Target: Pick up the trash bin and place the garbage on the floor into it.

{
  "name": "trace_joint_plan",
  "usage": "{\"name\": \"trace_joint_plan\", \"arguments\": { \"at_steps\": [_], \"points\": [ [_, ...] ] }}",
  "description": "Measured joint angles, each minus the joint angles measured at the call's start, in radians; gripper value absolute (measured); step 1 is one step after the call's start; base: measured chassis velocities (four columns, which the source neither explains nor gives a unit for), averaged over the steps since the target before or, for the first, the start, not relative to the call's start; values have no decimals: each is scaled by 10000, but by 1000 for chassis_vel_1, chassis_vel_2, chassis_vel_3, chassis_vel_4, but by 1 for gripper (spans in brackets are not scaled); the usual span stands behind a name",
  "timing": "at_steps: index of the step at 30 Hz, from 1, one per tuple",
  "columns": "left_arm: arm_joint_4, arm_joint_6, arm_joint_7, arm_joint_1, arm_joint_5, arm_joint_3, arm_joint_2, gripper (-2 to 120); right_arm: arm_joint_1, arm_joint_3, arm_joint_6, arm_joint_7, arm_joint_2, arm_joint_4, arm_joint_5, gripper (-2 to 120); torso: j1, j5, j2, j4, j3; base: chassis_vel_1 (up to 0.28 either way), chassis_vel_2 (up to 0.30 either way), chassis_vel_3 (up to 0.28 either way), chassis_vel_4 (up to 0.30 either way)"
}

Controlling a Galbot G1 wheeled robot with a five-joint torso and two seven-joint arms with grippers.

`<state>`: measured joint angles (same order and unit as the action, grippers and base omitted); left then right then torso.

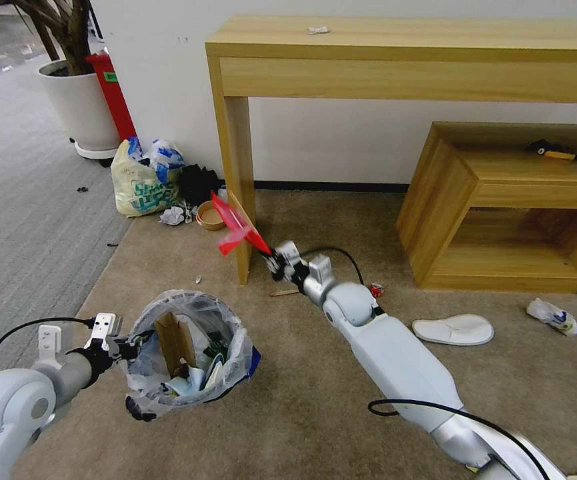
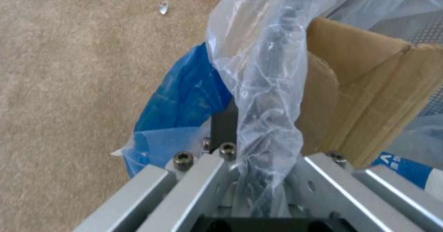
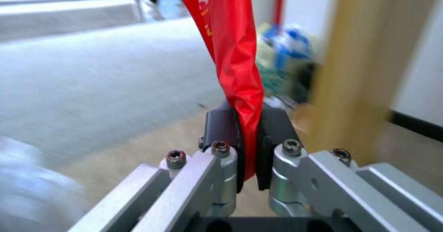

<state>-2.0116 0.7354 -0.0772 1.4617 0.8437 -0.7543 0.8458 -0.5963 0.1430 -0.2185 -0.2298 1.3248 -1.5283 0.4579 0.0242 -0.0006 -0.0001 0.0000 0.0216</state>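
Held low at seven o'clock in the head view: left gripper (image 1: 123, 347), jaws clenched on the bag-lined rim of the trash bin (image 1: 191, 353), lifted clear of the floor (image 1: 315, 407). Stuffed with brown cardboard (image 1: 173, 341), a blue-white cup and crumpled plastic. Reaching toward twelve o'clock: right gripper (image 1: 274, 257), jaws pinched on the tail of a red wrapper (image 1: 236, 227), raised beside the leg of the wooden desk (image 1: 405, 57). Left on the tan carpet: one white slipper at three o'clock, plus a crumpled packet (image 1: 553, 315) farther right. Against the wall at eleven o'clock: yellowish knotted bag (image 1: 140, 180).
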Motion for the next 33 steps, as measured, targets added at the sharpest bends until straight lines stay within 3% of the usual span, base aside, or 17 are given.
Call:
{"name": "trace_joint_plan", "arguments": {
  "at_steps": [3,10,18,33],
  "points": [
    [90,0,98,-225,85,283,-172,0,-154,449,-603,232,-35,-1295,616,4,0,0,0,-1,0,0,0,0,0],
    [179,0,185,-475,166,662,-440,0,-450,1279,-1165,514,-110,-2556,1072,4,0,1,0,-1,0,0,0,0,0],
    [134,0,289,-608,333,806,-593,0,-697,2037,-1283,695,-283,-2812,1052,4,0,1,0,-1,0,0,0,0,0],
    [88,0,281,-566,354,720,-650,0,-1285,2195,-1283,902,-639,-2908,871,4,0,2,1,-2,0,0,0,0,0]
  ]
}}
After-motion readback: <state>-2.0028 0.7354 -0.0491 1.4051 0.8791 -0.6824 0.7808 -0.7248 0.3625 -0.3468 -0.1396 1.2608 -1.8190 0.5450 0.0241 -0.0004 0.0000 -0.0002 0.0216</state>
